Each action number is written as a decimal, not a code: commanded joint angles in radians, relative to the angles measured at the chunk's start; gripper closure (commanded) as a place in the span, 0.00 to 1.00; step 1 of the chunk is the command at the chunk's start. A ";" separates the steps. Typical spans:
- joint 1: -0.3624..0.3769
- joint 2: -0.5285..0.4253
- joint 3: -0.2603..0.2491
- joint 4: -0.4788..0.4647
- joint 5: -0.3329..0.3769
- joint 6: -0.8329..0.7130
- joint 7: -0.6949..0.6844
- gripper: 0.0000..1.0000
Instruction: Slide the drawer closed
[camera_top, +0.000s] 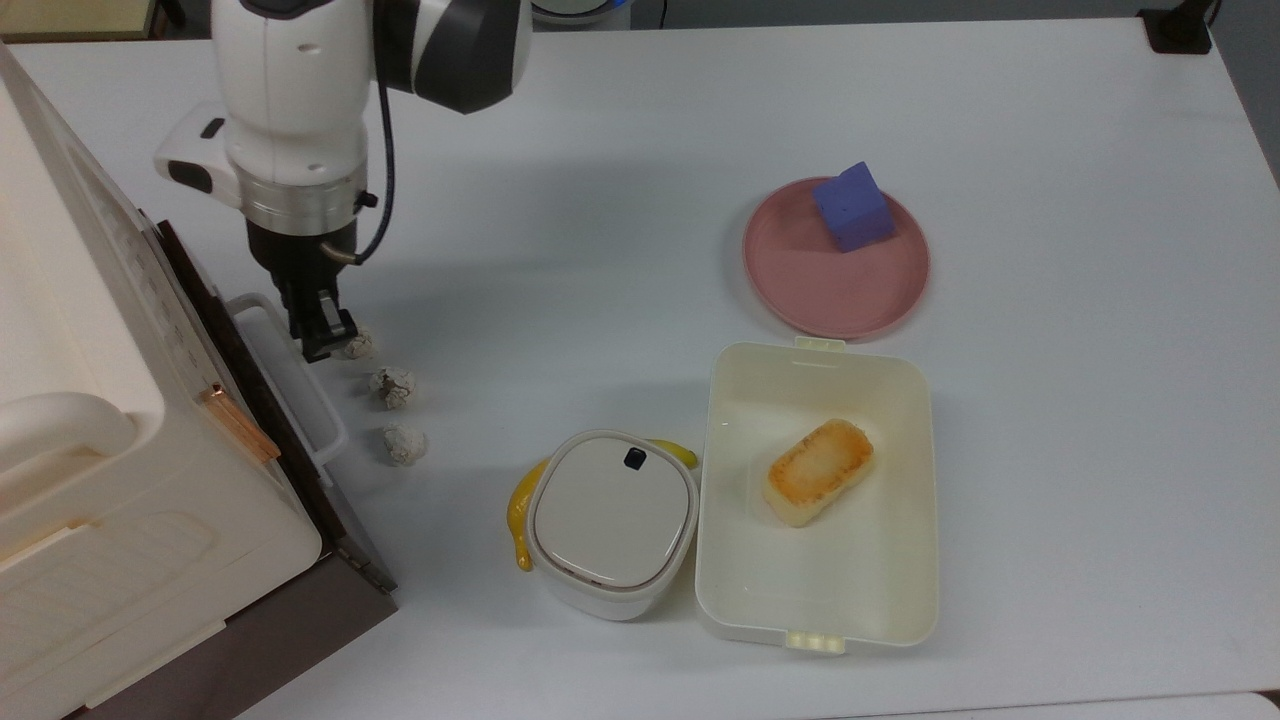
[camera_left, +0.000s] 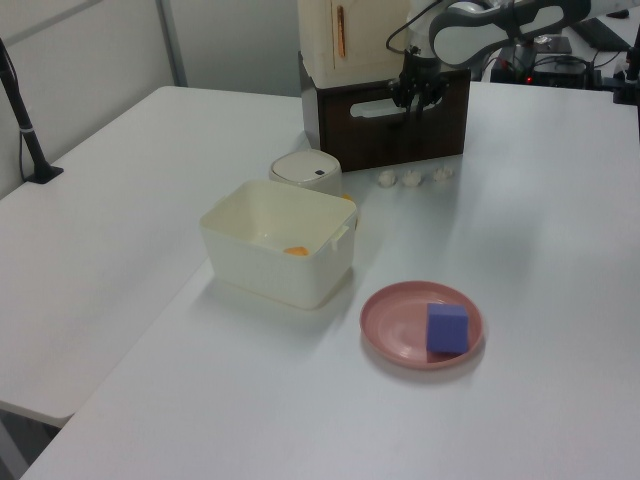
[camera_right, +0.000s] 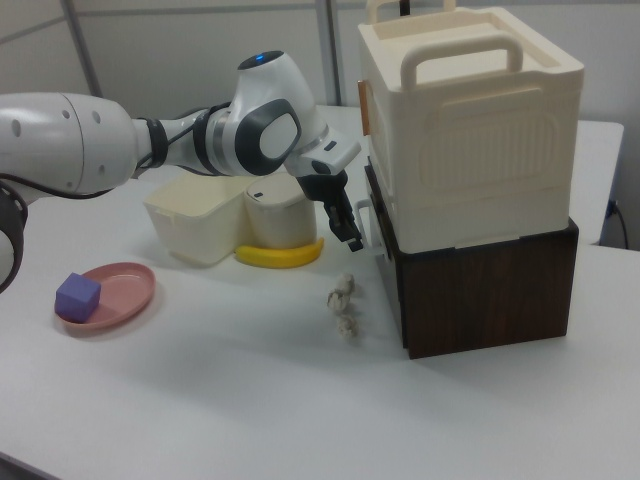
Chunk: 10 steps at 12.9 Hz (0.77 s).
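Pressing against the white handle of the drawer, the gripper stands with its fingertips at the bar's far end in the top view; the jaws are partly open, with nothing pinched between them. The drawer sits pushed in, its dark front panel nearly flush with the brown base of the cabinet in the left view and the right view, so the closing stroke appears complete or almost complete. Contact is off-centre on the handle, so further pushing could skew the drawer and jam it in its slides. Continued force against a seated drawer could shift the whole cabinet across the table. Three small crumpled white lumps lie on the table just beside the handle, and the nearest one sits next to the fingertips; a low withdrawal could scatter it. A fingertip could also catch inside the handle loop on retreat and drag the drawer back out. The round lidded container, the banana and the open lunch box stand well apart from the gripper.
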<state>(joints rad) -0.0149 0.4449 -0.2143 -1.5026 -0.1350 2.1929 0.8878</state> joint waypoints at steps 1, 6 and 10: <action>0.007 -0.005 -0.016 0.027 -0.020 0.007 -0.016 0.72; 0.027 -0.225 0.096 -0.138 0.021 -0.200 -0.476 0.33; 0.084 -0.370 0.099 -0.188 0.084 -0.347 -0.840 0.00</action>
<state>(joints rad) 0.0441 0.1861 -0.1079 -1.6089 -0.0753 1.9109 0.2467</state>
